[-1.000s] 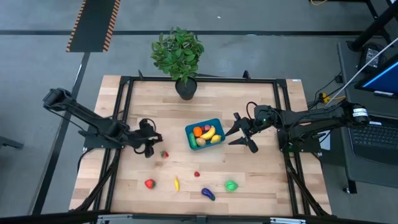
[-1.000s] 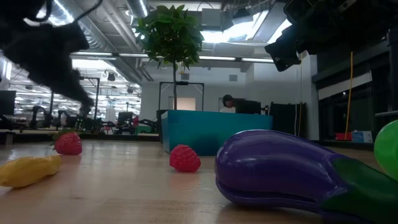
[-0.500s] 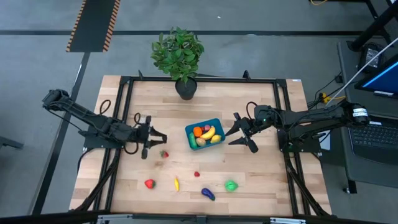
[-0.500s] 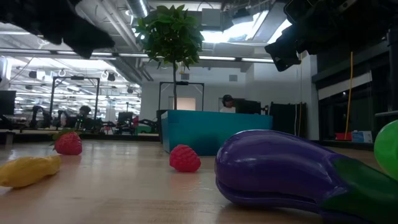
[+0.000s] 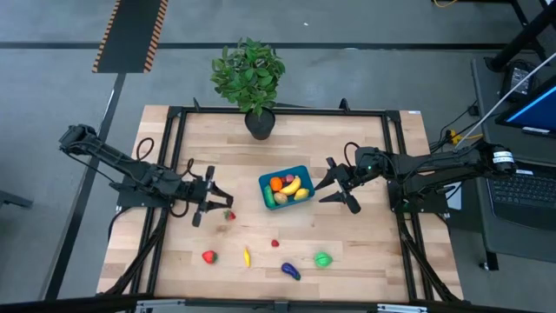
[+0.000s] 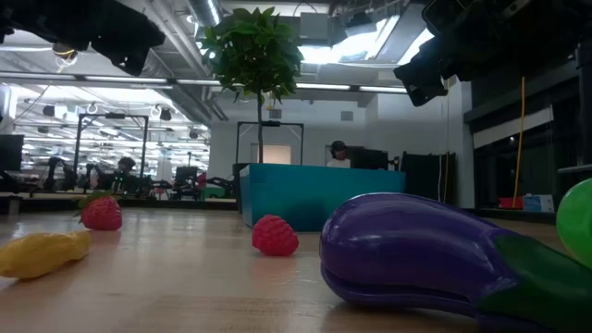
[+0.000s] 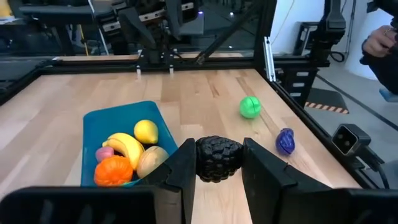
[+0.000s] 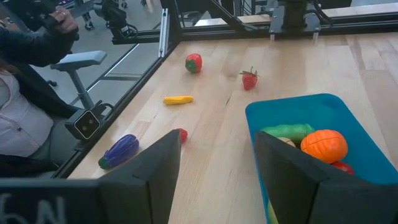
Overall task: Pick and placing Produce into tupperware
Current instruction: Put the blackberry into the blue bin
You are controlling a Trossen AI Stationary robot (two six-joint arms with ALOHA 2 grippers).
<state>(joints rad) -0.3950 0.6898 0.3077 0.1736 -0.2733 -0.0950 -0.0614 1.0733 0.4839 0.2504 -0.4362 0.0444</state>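
Note:
The teal tupperware stands mid-table with several pieces of produce inside: a banana, an orange and others. My left gripper hovers left of it, shut on a black bumpy berry. A strawberry lies on the wood just below that gripper. More produce lies near the front edge: a red piece, a yellow one, a small red berry, a purple eggplant and a green one. My right gripper stands open, right of the tupperware, with nothing in it. My left gripper pinches the black berry by its two opposite sides between its two fingers. The fingers lie nearly level and point toward the table's right, at the tupperware. The berry is lifted clear of the table.
A potted plant stands at the table's far edge. A black frame runs along the table's sides. A person's hand shows beyond the table's front edge. Bare wood lies between the tupperware and the front-edge produce.
My left gripper has risen from just above the table beside the strawberry, tipped from pointing down to nearly level and rolled, carrying the black berry up with it. The strawberry has stayed where it was.

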